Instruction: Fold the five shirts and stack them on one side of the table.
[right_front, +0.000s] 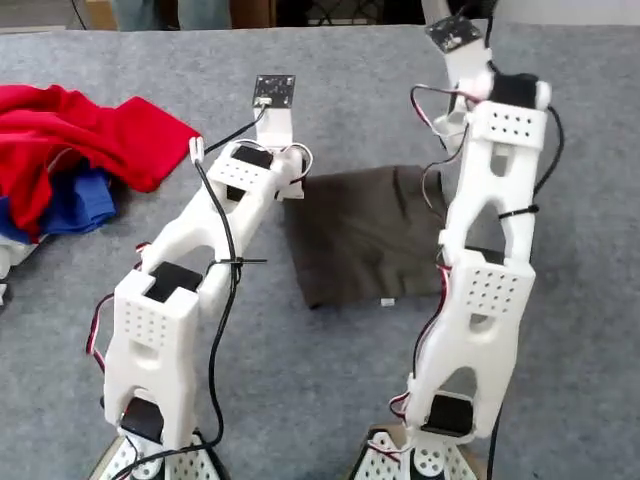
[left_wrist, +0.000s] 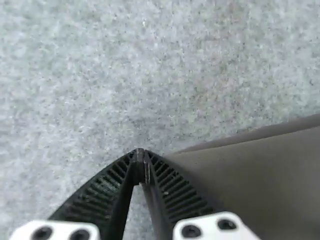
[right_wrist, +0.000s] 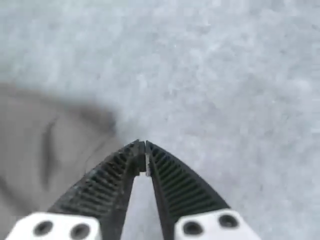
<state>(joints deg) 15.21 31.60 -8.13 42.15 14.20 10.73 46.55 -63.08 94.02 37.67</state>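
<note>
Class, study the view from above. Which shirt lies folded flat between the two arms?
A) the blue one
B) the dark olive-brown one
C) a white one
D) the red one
B: the dark olive-brown shirt lies folded flat in the middle, while the red shirt and the blue shirt sit bunched in a heap off to one side.

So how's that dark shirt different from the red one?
The dark shirt lies flat, folded into a neat rectangle; the red shirt is a crumpled heap. The dark shirt lies alone; the red shirt overlaps a blue shirt. Both rest on the grey table.
</note>
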